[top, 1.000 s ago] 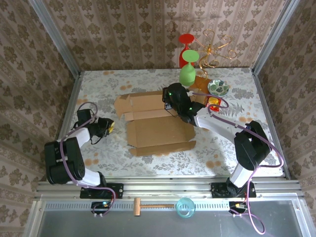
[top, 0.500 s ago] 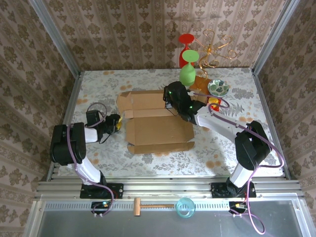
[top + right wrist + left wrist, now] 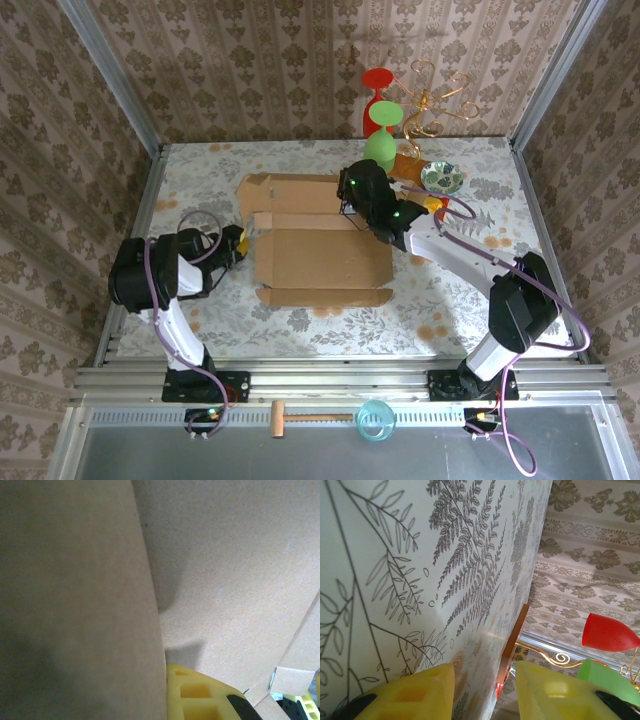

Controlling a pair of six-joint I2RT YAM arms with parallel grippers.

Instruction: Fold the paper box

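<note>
Right gripper clamped on far flap, left gripper free
Right jaws closed on the far flap of the paper box, likely to raise that wall; box lies mostly flat mid-table. Left fingers apart, empty, just beside the box's left edge, probably to steady it

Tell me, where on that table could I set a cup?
The near strip of table between the paper box and the front rail is bare, as is the far left corner. The far right is crowded: green glass, bowl.
</note>
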